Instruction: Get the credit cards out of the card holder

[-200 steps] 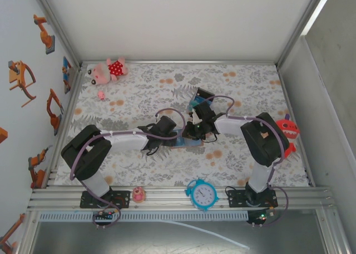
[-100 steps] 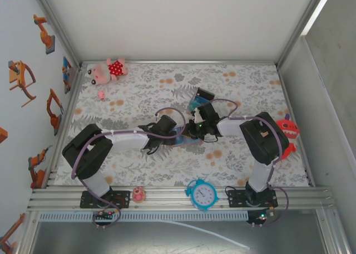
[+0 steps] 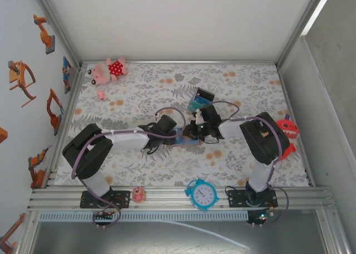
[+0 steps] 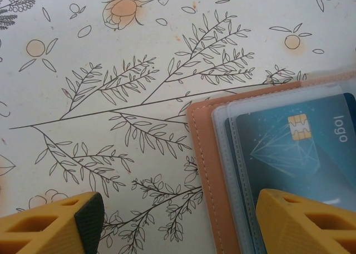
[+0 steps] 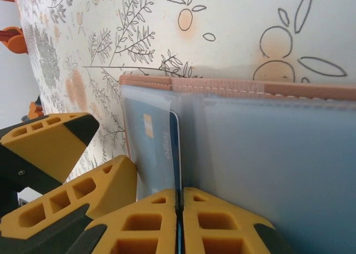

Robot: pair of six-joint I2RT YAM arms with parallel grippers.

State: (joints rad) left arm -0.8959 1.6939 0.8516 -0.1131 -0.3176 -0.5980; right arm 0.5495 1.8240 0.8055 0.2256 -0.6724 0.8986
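Observation:
The tan card holder lies open on the flowered table, clear pockets up, and sits between both arms in the top view. A teal credit card with a gold chip sits in its left pocket. My left gripper is open astride the holder's left edge, one yellow finger over the pocket, the other finger on the table. My right gripper is shut on the edge of the credit card, which lies in the left pocket of the card holder.
A small black box with teal cards sits just behind the grippers. A blue clock and a small pink toy stand on the front rail. A pink plush lies at the back left, a red toy at the right wall.
My right gripper's fingers have closed on the card's edge and its wrist has shifted slightly right. The left arm has barely moved.

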